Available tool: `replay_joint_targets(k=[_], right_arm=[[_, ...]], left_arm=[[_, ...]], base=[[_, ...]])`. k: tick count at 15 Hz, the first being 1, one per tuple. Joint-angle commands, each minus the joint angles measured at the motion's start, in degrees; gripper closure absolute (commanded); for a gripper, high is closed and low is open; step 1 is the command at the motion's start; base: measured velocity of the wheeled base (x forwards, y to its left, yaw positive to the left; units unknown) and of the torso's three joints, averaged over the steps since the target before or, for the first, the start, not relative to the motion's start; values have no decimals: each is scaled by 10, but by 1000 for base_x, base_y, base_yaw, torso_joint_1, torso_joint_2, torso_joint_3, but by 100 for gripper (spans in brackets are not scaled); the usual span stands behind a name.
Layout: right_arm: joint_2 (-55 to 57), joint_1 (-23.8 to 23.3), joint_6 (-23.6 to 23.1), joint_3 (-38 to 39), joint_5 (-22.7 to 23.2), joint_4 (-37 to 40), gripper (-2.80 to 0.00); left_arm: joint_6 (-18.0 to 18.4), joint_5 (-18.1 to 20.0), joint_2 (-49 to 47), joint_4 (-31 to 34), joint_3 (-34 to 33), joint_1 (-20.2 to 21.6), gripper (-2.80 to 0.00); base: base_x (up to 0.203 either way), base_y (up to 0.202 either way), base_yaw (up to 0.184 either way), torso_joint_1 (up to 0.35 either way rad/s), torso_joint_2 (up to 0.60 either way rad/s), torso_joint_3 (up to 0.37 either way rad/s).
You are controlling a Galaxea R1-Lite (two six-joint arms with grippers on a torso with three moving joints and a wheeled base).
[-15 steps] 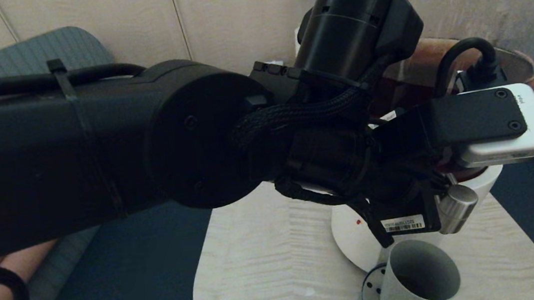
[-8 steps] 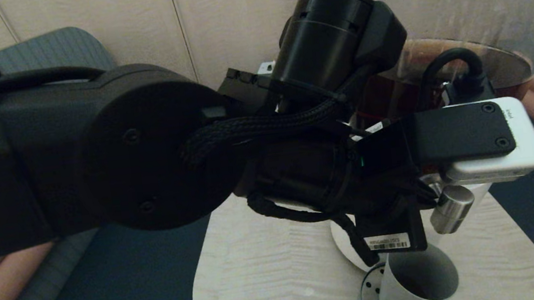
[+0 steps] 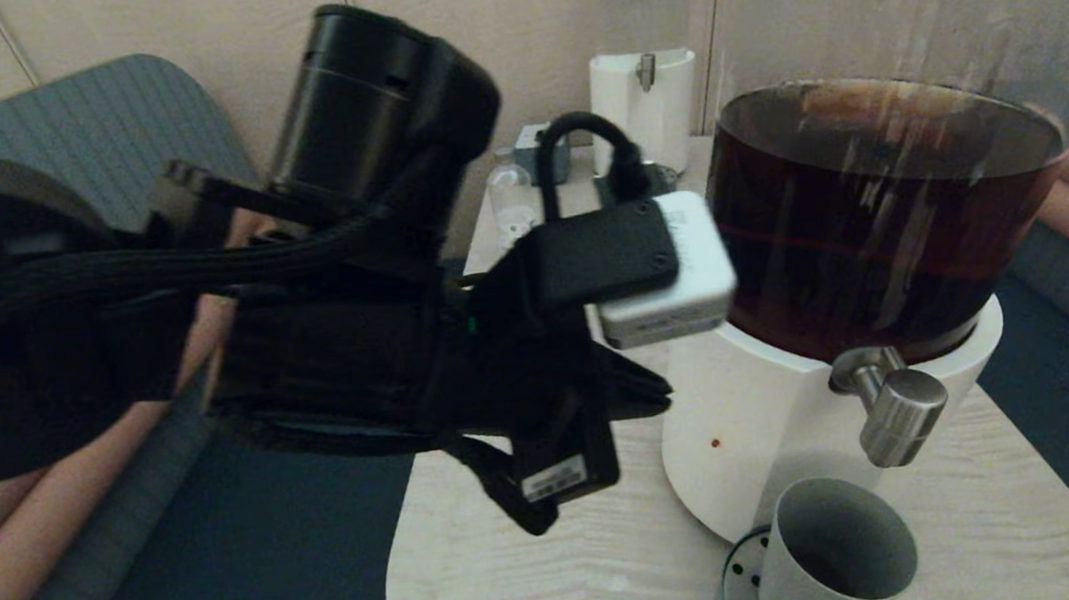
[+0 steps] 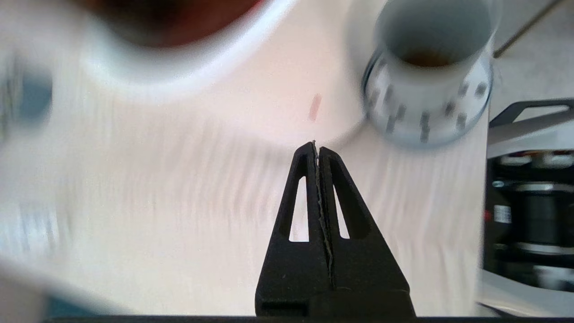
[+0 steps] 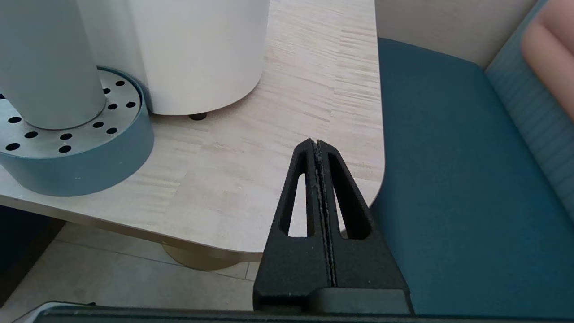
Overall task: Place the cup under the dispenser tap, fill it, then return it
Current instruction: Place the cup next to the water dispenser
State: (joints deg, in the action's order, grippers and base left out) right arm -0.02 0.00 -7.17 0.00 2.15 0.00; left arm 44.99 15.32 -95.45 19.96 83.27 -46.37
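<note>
Café lounge: drink dispensers, booth seating

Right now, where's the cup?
In the head view, the cup stands on the perforated drip tray at the table's near edge, directly below the dispenser tap.

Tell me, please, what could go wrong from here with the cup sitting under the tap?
The cup on the perforated drip tray holds only a little dark liquid, so filling may be incomplete. The left hand is shut and must open before regrasping, or it could knock the cup over. The tray sits near the table edge.
</note>
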Motion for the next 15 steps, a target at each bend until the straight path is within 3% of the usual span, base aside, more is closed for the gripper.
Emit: replay_joint_targets(k=[1,3,5,8,10,12,13,15], right_arm=[[-3,0,0,5,1,0,0],[-3,0,-1,5,1,0,0],[-3,0,0,5,1,0,0],[-3,0,-1,5,1,0,0],[-3,0,0,5,1,0,0],[-3,0,-1,5,1,0,0],[-3,0,0,5,1,0,0],[-3,0,-1,5,1,0,0]], left_arm=[[-20,4,80,2,-51,43,0],[-61,34,152,4,-105,105,0],[-106,104,212,6,-139,200,0],[-189,295,306,20,-159,377,0],[-295,430,387,35,-164,472,0],[-376,480,474,41,-182,490,0],[-399,493,515,43,-203,492,0],[-430,487,586,48,-257,495,0]], base=[[0,0,0,0,0,0],[0,0,0,0,0,0],[0,0,0,0,0,0],[0,0,0,0,0,0],[0,0,0,0,0,0],[0,0,0,0,0,0],[0,0,0,0,0,0],[0,0,0,0,0,0]])
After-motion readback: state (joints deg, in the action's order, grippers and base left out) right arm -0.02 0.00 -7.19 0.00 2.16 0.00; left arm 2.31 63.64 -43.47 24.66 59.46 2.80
